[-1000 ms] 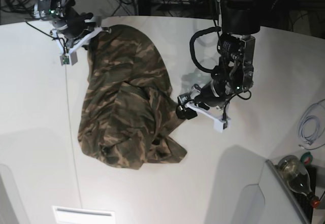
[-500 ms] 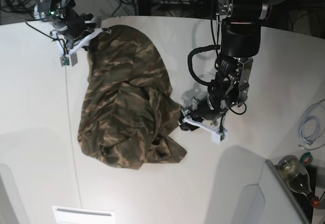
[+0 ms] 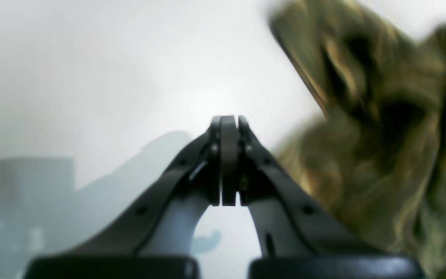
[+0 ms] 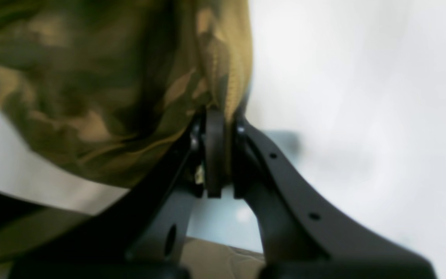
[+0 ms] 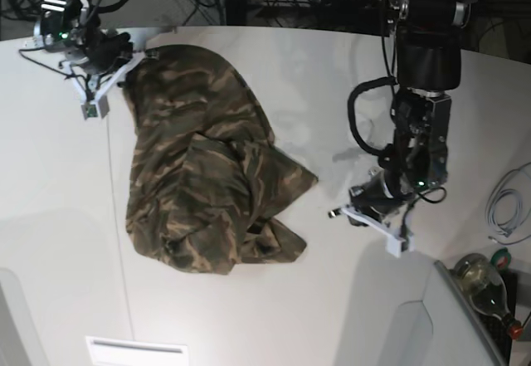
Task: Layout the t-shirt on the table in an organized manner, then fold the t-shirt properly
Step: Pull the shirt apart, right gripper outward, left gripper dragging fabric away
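At the lower right of the base view, the left gripper (image 5: 338,213) hangs over bare table (image 5: 332,92), jaws pressed together on nothing, apart from the cloth. Left of center, the t-shirt (image 5: 207,175) lies crumpled in a heap. At the upper left, the right gripper (image 5: 133,61) is clamped on the shirt's far edge.

The base view looks down from high above the table (image 5: 66,217), taking in both arms. Each of the 2 wrist views sits just behind its gripper, low and close to the tabletop. All 3 views share the shirt (image 5: 207,183) and white surface.
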